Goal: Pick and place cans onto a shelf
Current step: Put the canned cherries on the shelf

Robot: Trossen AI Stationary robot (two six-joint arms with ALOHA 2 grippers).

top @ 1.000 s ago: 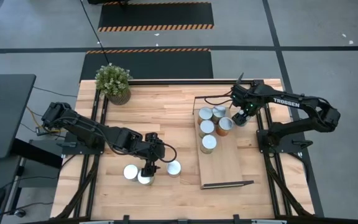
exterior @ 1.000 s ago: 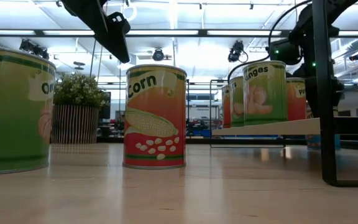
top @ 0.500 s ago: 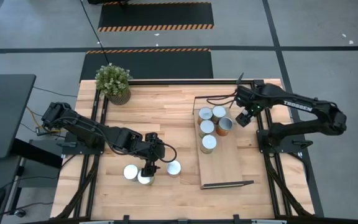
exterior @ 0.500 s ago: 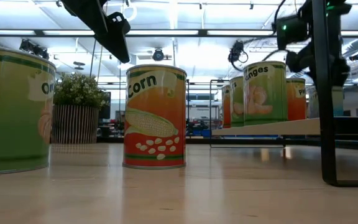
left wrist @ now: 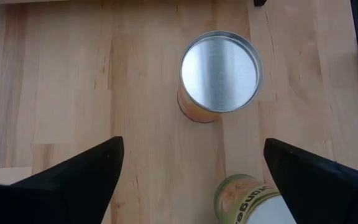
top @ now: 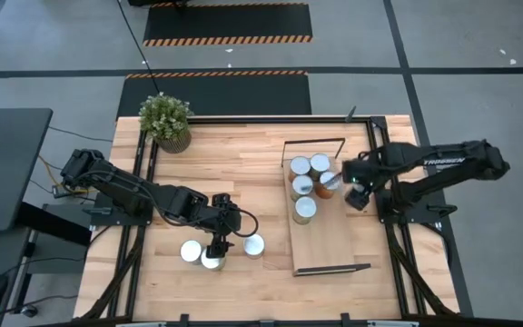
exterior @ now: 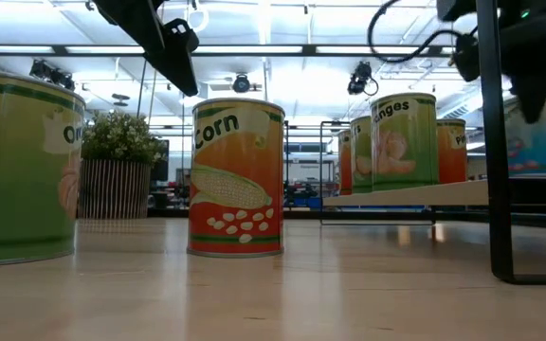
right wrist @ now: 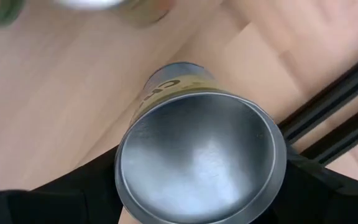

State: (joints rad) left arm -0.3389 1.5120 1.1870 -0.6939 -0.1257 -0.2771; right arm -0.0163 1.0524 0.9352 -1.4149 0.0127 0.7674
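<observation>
At lower left of the high view, the left pincer (top: 214, 247) hangs wide open over three silver-topped round tins (top: 191, 252) on the light wooden table (top: 243, 163), partly hiding one. Right of centre, the long light-wood shelf (top: 325, 241) carries five tins (top: 303, 209). At its right edge the right pincer (top: 354, 189) grips a sixth silver-topped tin (right wrist: 201, 155).

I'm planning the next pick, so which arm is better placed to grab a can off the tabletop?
Left. Its open left hand hovers right above the three loose cans, while the right hand is away at the shelf.
</observation>
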